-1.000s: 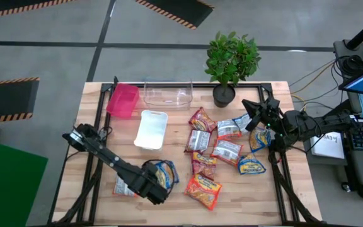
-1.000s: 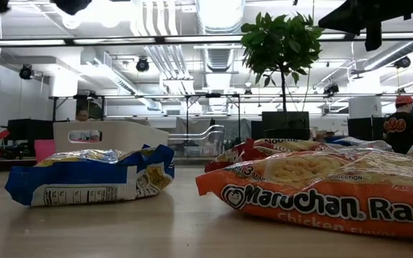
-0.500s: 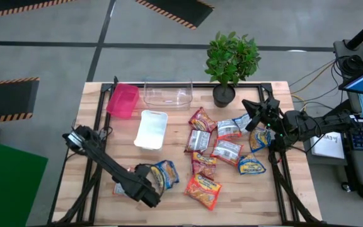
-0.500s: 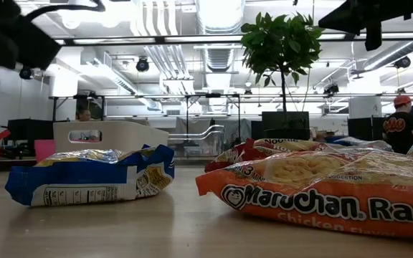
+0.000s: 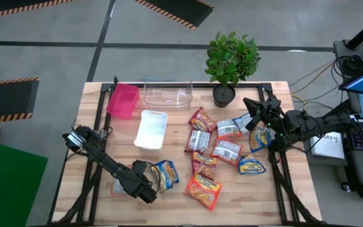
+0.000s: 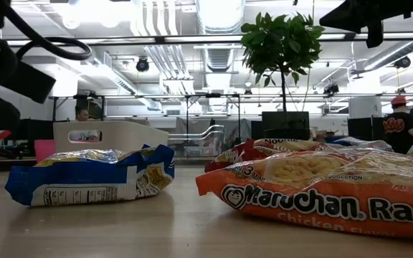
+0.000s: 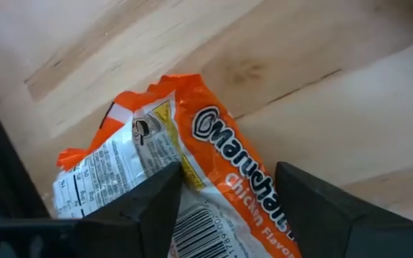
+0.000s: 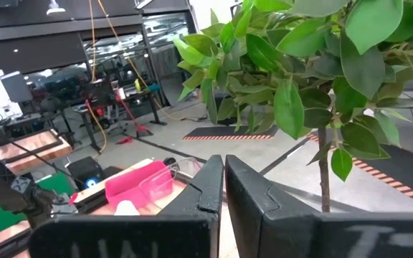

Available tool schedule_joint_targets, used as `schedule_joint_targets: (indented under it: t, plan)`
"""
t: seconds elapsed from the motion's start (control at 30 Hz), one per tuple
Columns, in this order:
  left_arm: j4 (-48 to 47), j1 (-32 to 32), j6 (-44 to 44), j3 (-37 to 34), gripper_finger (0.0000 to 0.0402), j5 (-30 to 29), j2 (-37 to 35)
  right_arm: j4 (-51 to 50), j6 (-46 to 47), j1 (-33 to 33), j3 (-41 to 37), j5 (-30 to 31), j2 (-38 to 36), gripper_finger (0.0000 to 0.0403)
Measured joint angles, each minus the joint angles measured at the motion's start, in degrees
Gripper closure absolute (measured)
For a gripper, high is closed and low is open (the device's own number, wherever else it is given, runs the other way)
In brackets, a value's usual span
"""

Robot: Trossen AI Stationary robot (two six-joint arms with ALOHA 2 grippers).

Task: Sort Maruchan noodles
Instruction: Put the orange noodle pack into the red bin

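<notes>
Sorting looks barely begun — all three trays show nothing inside from above.

Left side of table, high view: the left gripper (image 5: 138, 183) sits low at about 7 o'clock of the table centre, over an orange packet (image 7: 192, 186) lying flat on the wood. In the left wrist view its fingers (image 7: 138, 208) stand apart, one each side of the packet, not closed on it. Just beside it at 3 o'clock lies a blue-and-yellow packet (image 5: 164, 174).

Trays, at 10 to 12 o'clock: pink tray (image 5: 123, 100), clear tray (image 5: 167, 93), white tray (image 5: 151, 129) — three, none holding a packet as far as I can see.

Centre to right: the main cluster of noodle packets (image 5: 225, 150), loosely overlapping, about ten; with the two near the left arm roughly twelve, exact count uncertain where they overlap. One potted plant (image 5: 230, 63) at 12 o'clock.

Far right: right gripper (image 5: 255, 115) hangs above the cluster's 2 o'clock edge, fingers (image 8: 199, 190) pressed together, holding nothing.

Judgement: every packet is left to place.
</notes>
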Motion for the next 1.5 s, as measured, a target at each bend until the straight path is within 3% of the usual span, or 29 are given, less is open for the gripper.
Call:
schedule_joint_targets:
  t: [0.2, 0.47, 0.67, 0.9, 1.03, 1.27, 1.4, 1.5]
  plan:
    - [1.9, -0.3, 0.0, -0.3, 0.0255, -0.3, -0.1, 0.0, -0.1, 0.0, 0.0, 0.0, 0.0, 0.0394]
    - [2.0, -0.5, 2.1, 0.8, 0.0386, -0.3, 0.0, 0.0, -0.1, 0.0, 0.0, 0.0, 0.0, 0.0394]
    - [-0.7, -0.8, 10.4, 6.2, 0.0389, -2.3, -1.3, 0.0, -0.1, 0.0, 0.0, 0.0, 0.0, 0.0394]
    - [-15.0, -1.0, 14.2, 17.2, 0.0397, -15.9, -5.9, 0.0, -0.1, 0.0, 0.0, -0.1, 0.0, 0.0394]
    - [-15.8, -0.7, 17.6, 20.7, 0.0398, -29.8, -10.3, 0.0, -0.1, -0.1, 0.0, 0.0, 0.0, 0.0394]
    - [-17.6, 3.3, 22.9, 21.2, 0.0399, -47.8, -20.1, 0.4, -0.1, -0.1, 0.0, 0.2, 0.0, 0.0394]
    - [-19.2, 8.8, 25.7, 19.5, 0.0399, -53.5, -25.2, 0.4, -0.1, -0.1, 0.0, 1.3, 0.0, 0.0394]
    - [-19.9, 14.2, 29.8, 18.5, 0.04, -54.6, -28.2, 0.4, -0.1, -0.1, 0.0, 1.3, 0.0, 0.0394]
